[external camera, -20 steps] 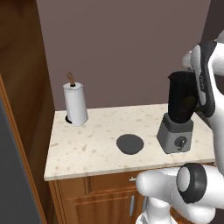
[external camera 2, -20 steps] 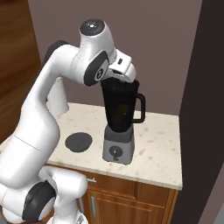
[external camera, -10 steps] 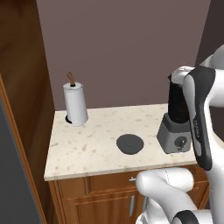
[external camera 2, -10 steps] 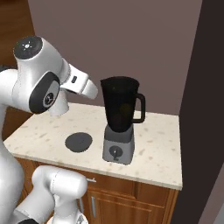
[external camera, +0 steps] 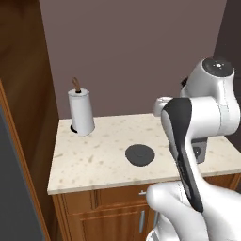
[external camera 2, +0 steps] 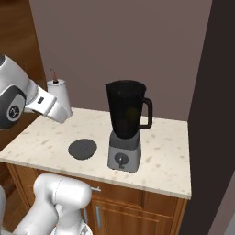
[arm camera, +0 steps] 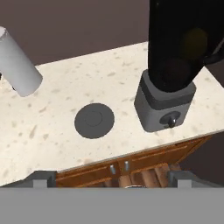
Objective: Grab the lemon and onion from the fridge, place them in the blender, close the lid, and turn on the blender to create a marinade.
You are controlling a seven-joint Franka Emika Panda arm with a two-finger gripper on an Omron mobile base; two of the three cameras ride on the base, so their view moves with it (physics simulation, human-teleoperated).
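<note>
Right base view: 1 countertop (external camera 2: 165, 151), pale speckled stone, w/ wooden cabinet fronts (external camera 2: 137, 209) below. Back edge meets a flat brownish wall, right edge butts a dark panel, left side runs up to tall wood. Front edge is free.

On the counter, 3 items. 1 blender (external camera 2: 126, 126) stands upright right of centre, black jar on grey base, knob facing front, handle to the right, mouth uncovered. 1 lid (external camera 2: 82, 149) lies flat on the stone left of the blender base, near but not touching. 1 paper-towel roll (external camera 2: 59, 96) stands upright at the back left, well apart from both. Most bare stone is right of the blender and left of the lid.

Hand view: a yellowish blur shows through the jar wall, prob. the lemon (arm camera: 194, 41), inside the blender; below it a dim reddish patch could be the onion, can't tell for sure. 2 cabinet handles show under the counter edge. Gripper (arm camera: 111, 177) hangs out past the counter's front edge, above the cabinets, finger tips (arm camera: 43, 177) far apart, jaws spread wide, nothing between them.

Left base view: arm blocks most of the blender; lid and roll sit clear of it.

No readable writing or labels anywhere.
</note>
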